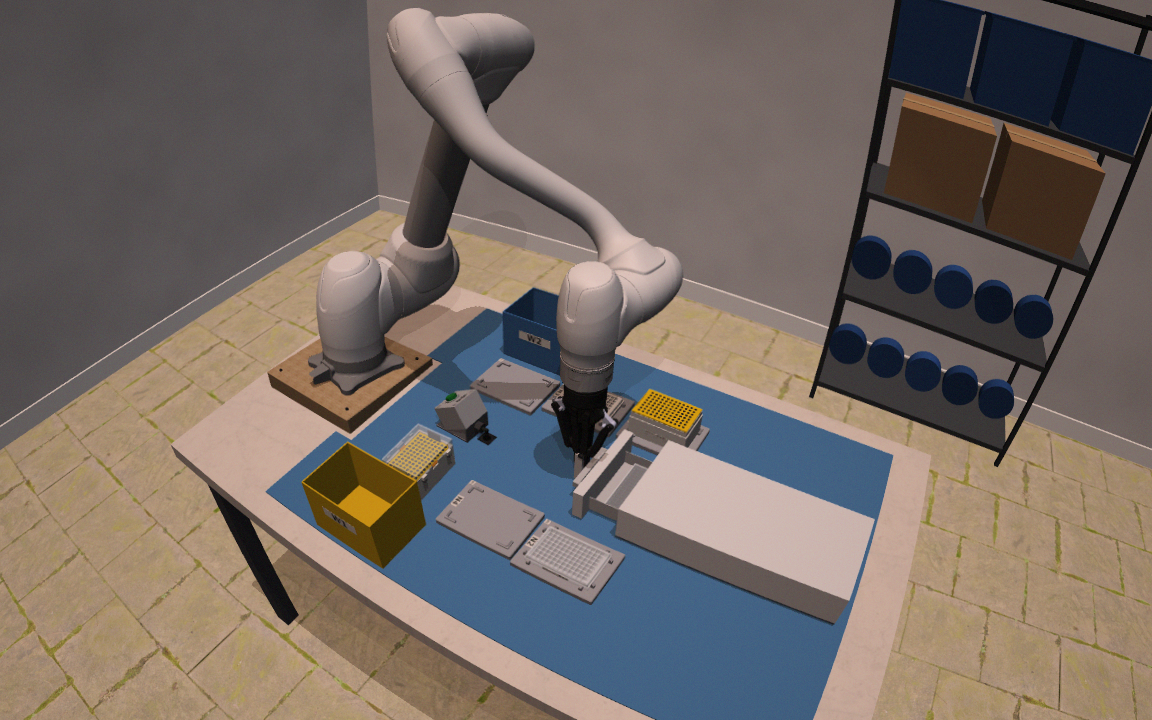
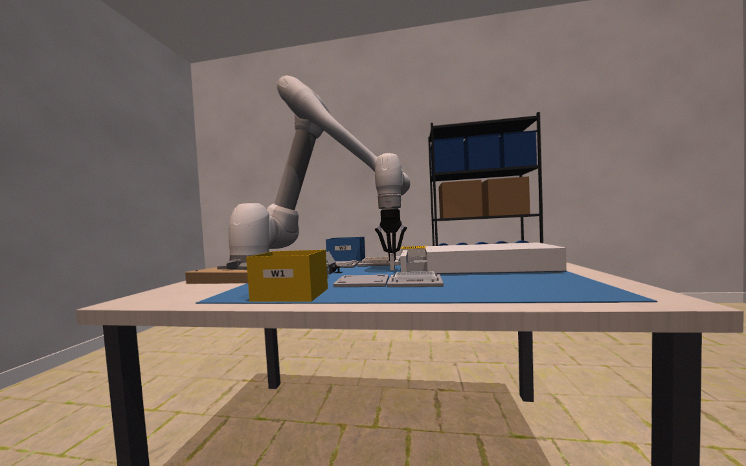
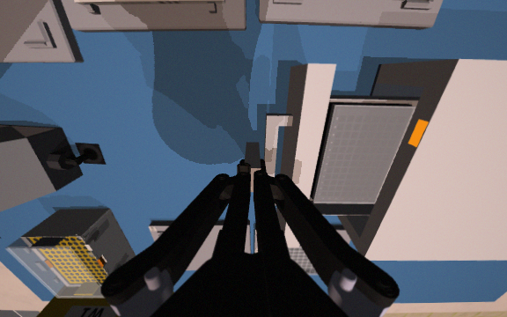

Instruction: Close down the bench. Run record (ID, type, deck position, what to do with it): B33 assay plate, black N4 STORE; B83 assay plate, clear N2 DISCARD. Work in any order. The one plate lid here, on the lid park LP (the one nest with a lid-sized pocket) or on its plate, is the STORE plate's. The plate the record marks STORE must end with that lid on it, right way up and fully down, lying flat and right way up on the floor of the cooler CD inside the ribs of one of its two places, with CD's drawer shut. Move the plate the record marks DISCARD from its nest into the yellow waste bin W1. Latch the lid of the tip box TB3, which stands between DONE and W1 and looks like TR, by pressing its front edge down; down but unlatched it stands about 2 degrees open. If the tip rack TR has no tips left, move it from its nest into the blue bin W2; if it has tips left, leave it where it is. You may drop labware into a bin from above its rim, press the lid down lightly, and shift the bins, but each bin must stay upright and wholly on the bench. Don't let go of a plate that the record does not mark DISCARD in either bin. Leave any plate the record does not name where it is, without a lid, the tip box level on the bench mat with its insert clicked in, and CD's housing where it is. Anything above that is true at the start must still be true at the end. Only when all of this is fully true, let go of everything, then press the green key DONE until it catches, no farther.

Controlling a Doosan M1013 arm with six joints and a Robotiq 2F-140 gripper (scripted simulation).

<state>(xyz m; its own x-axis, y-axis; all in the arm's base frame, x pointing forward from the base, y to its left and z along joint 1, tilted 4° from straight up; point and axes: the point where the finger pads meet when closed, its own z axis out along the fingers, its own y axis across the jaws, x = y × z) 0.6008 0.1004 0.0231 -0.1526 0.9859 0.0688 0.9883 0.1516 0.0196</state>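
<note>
My gripper, pinched together on nothing, rests against the handle of cooler CD's drawer. The lidded plate lies inside; the housing is straight ahead, along the push line.

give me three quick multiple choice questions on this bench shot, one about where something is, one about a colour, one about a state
1. Where does the yellow bin W1 stand?
A. at the mat's corner away from the cooler
B. on top of the cooler
C. on the shelf rack

2. What colour is the bin labelled W2?
A. green
B. blue
C. red

3. How does the cooler's drawer stand?
A. fully shut
B. lifted off the bench
C. partly open, a lidded plate inside

Answers:
1 A: it sits at the mat's end, far from the cooler.
2 B: its walls are blue in the top view.
3 C: the wrist view shows the plate in the drawer, and the shut gripper stands at the drawer front.
</note>
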